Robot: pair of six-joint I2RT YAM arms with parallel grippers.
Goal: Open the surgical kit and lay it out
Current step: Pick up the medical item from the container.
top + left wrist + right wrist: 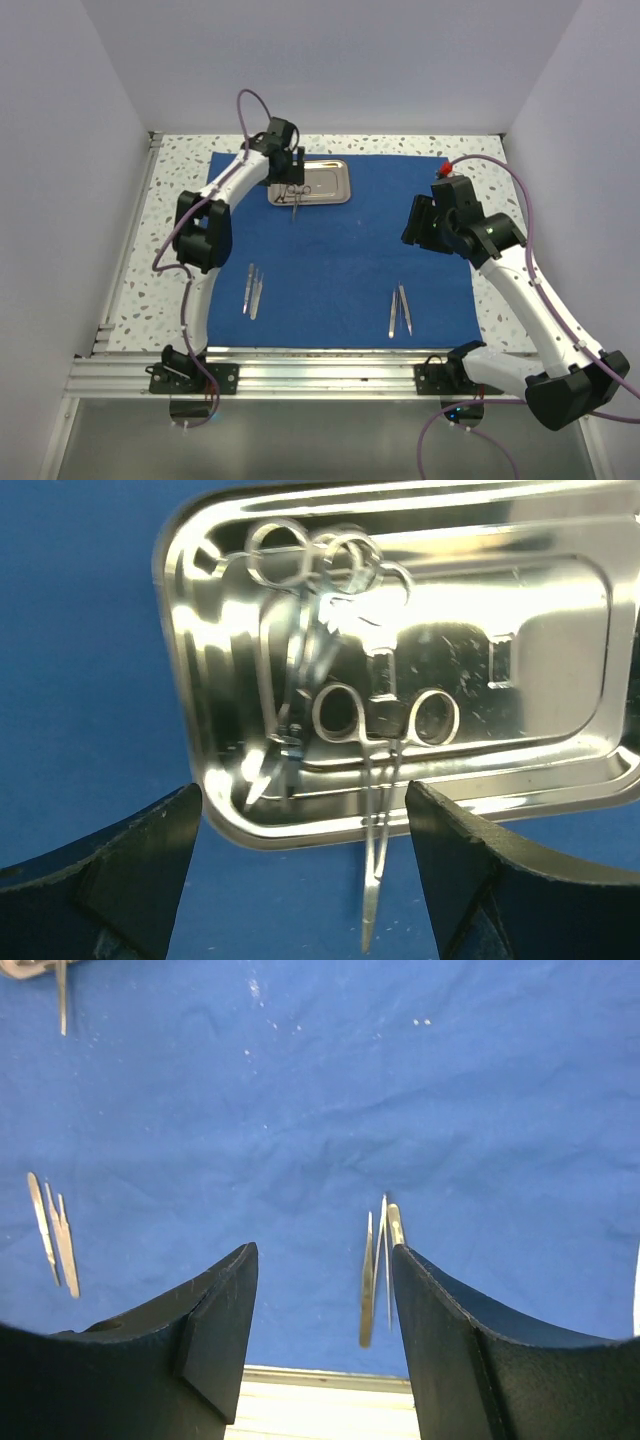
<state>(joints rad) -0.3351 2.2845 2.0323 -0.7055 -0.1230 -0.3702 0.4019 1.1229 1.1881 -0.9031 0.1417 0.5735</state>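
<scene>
The surgical kit's royal-blue cloth [340, 240] lies spread flat on the table. A shiny steel tray [325, 180] sits at its far edge. In the left wrist view the tray [520, 680] holds ring-handled scissors [385, 720], whose blades stick out over the near rim onto the cloth, and a second ring-handled instrument [300, 590]. My left gripper [292, 180] hovers over them, open [305, 880], with the scissor blades showing between its fingers. Two sets of tweezers lie on the cloth, one at the left [251, 290] and one at the right [400, 310]. My right gripper [325, 1310] is open and empty above the right tweezers [375, 1260].
A speckled tabletop [180, 180] borders the cloth, with white walls on three sides. The metal rail [320, 365] runs along the near edge and shows as a pale strip [320, 1390] under my right fingers. The left tweezers [55, 1235] lie far left in the right wrist view.
</scene>
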